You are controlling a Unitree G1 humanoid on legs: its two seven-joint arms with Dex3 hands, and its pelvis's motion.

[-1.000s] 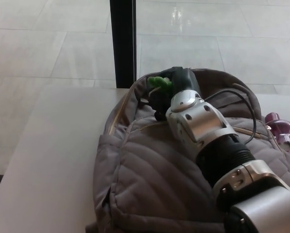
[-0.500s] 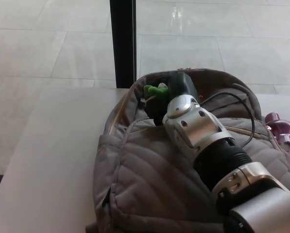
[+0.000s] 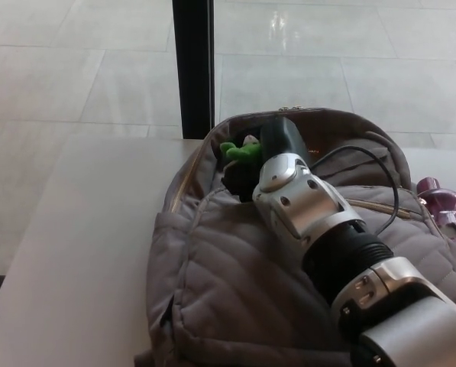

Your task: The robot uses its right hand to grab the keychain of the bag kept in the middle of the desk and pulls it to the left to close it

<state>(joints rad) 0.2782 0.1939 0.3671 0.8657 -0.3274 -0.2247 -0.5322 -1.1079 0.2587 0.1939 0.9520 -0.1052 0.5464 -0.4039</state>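
Our right hand [image 3: 264, 153] is gripping the green keychain [image 3: 239, 151], with the black fingers [image 3: 239, 177] curling shut around it so that only its upper part is showing. We are holding it at the top opening of the grey quilted bag [image 3: 228, 290], towards the bag's left end, just beside the curved zipper edge. Our silver forearm [image 3: 308, 206] is stretching in from the lower right and lying across the bag's upper face, with a thin black cable [image 3: 388, 172] looping out beside the wrist. We are seeing the bag sitting in the middle of the pale worktop [image 3: 82, 252], its front pocket facing us. A pink, shiny object [image 3: 441, 202] is resting just beside the bag's right edge. Beyond the worktop, a black pillar [image 3: 193, 69] is standing upright on the light tiled floor [image 3: 75, 61].
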